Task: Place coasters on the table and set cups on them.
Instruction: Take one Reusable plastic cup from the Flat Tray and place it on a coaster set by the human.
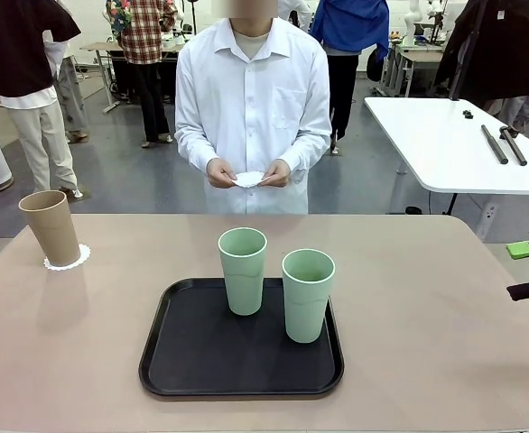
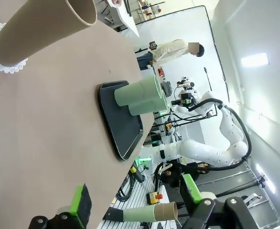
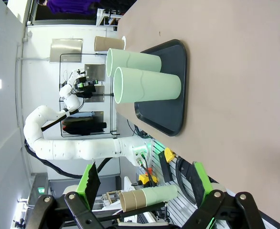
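Front view, tan cup (image 1: 52,225) on coaster (image 1: 79,259), person's hands (image 1: 221,171) perhaps holding another, left pincer (image 2: 135,191), right pincer (image 3: 145,171) open, empty

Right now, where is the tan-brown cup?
In the front view, the tan-brown cup stands on a white doily coaster near the table's far left corner, apart from the black tray holding both mint-green cups.

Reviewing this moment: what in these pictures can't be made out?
Front view: whether the white doily paper is one coaster or several; the person's hands cover its ends, and it is small.
Front view: most of the coaster under the tan cup; the cup stands on it.
Left wrist view: the tan cup's mouth, cut by the top edge.
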Available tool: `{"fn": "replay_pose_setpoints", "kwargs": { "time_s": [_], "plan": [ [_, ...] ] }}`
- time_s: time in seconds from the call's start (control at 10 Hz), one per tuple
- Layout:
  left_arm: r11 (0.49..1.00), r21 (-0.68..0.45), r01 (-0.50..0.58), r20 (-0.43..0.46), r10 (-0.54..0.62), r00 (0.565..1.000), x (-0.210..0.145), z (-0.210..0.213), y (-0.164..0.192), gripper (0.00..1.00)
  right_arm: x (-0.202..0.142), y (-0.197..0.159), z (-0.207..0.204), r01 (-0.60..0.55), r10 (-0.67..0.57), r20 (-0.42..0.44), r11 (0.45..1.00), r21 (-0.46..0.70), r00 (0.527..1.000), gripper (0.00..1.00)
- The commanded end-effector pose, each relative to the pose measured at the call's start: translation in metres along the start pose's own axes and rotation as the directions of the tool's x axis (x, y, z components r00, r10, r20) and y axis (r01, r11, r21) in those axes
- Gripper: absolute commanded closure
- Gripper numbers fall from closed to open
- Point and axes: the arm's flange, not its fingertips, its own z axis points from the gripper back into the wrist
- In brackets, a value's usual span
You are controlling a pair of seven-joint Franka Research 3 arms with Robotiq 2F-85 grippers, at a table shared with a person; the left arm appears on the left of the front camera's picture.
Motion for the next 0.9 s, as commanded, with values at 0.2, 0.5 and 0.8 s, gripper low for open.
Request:
{"fn": "replay_pose_setpoints", "kwargs": {
  "time_s": [0.2,0.5,0.8],
  "plan": [
    [1.0,0.001,-0.013,0.007,0.013,1.0,-0.002,0.0017,-0.0004,0.0,0.001,0.0,0.0002,-0.004,0.004,0.003,1.0,0.016,1.0,0.0],
    [1.0,0.001,-0.013,0.007,0.013,1.0,-0.002,0.0017,-0.0004,0.0,0.001,0.0,0.0002,-0.004,0.004,0.003,1.0,0.016,1.0,0.0],
    [1.0,0.001,-0.013,0.007,0.013,1.0,-0.002,0.0017,-0.0004,0.0,0.001,0.0,0.0002,-0.004,0.004,0.003,1.0,0.016,1.0,0.0]
  ]
}}
